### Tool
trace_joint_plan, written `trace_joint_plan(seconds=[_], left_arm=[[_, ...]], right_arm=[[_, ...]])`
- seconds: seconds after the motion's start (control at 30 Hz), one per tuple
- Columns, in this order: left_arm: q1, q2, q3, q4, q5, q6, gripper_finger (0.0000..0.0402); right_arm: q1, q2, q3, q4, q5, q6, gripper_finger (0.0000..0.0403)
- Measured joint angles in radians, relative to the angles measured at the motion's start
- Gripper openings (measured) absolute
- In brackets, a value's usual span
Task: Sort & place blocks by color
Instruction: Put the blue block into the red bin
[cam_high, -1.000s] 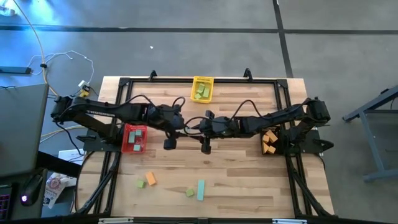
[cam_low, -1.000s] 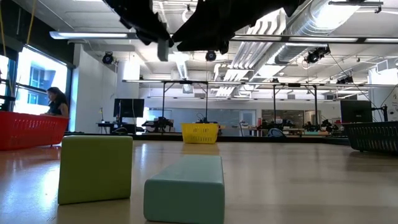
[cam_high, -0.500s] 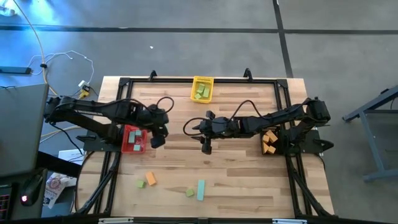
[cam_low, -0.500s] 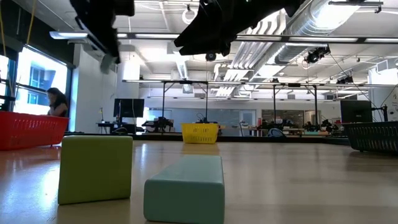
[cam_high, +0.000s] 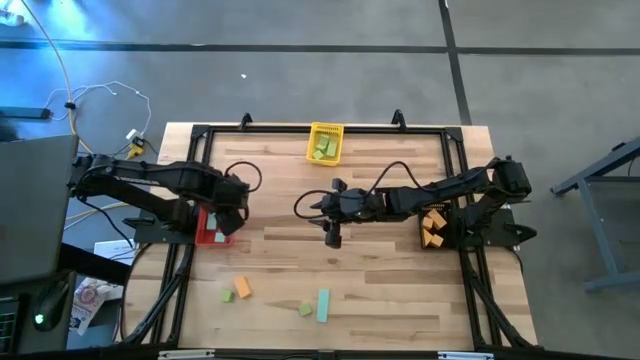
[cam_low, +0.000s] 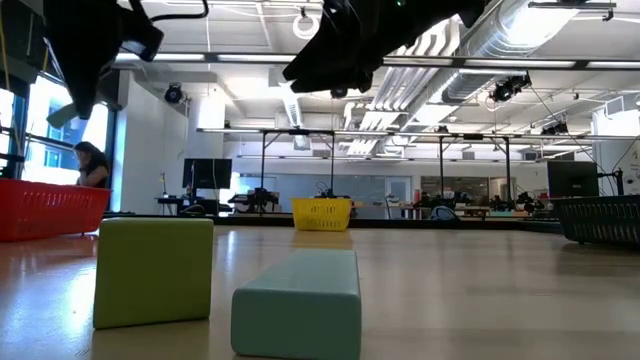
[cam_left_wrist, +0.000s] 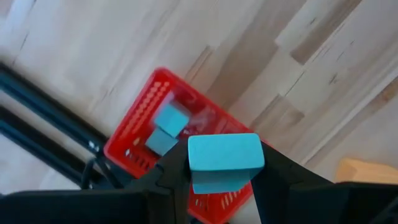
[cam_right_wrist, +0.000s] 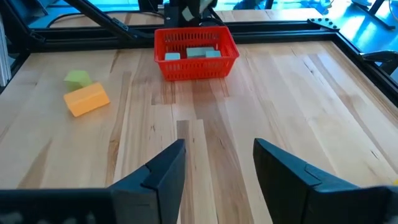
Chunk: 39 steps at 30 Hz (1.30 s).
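Overhead, the left arm covers most of the red bin (cam_high: 207, 236) at the frame's left-middle, and whatever the left gripper (cam_high: 226, 222) carries is hidden there. The left wrist view settles it: the left gripper (cam_left_wrist: 222, 177) is clamped on a teal block (cam_left_wrist: 224, 152), held above the red bin (cam_left_wrist: 140, 134), where two more teal blocks (cam_left_wrist: 166, 127) lie blurred behind the mesh. In the low view the bin (cam_low: 50, 208) is cut off at the left edge and the arms are just dark shapes along the top.

No brand, label or writing can be read anywhere.

The right gripper (cam_high: 332, 236) hangs over bare table (cam_high: 380, 280) at mid-frame, its fingers (cam_right_wrist: 163, 169) apart and holding nothing. Loose blocks lie toward the lower middle of the overhead frame, well apart from both grippers: a green cube (cam_high: 226, 295) touching an orange one (cam_high: 242, 288), then another green cube (cam_high: 305, 310) beside a teal bar (cam_high: 323, 305). The yellow bin (cam_high: 325, 143) at top centre holds green pieces; the black bin (cam_high: 433, 228) at right holds orange ones, partly hidden under the right arm.
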<state>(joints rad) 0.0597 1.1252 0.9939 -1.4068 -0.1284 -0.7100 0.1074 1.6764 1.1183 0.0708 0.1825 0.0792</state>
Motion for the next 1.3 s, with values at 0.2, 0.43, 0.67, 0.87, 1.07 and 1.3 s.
trace_joint_plan(seconds=[0.2, 0.43, 0.67, 0.87, 1.07, 1.3], left_arm=[[-0.009, 0.003, 0.000, -0.068, 0.059, -0.070, 0.0108], [-0.009, 0.054, 0.000, -0.100, 0.071, -0.075, 0.0109], [-0.009, 0.150, 0.000, -0.101, 0.073, -0.014, 0.0109], [-0.009, 0.218, 0.000, -0.103, 0.057, 0.057, 0.0116], [-0.009, 0.267, 0.000, -0.104, 0.064, 0.086, 0.0118], [-0.008, 0.286, -0.097, -0.038, 0.119, 0.120, 0.0119]], right_arm=[[0.000, 0.000, 0.000, -0.004, 0.000, 0.005, 0.0174], [0.000, 0.000, 0.000, -0.006, 0.000, 0.018, 0.0174], [0.000, 0.000, 0.000, -0.026, -0.005, 0.053, 0.0174], [0.000, 0.000, -0.001, -0.039, -0.008, 0.055, 0.0174], [0.000, 0.000, -0.001, -0.046, -0.013, 0.055, 0.0174], [0.000, 0.000, -0.001, -0.050, -0.023, 0.055, 0.0174]])
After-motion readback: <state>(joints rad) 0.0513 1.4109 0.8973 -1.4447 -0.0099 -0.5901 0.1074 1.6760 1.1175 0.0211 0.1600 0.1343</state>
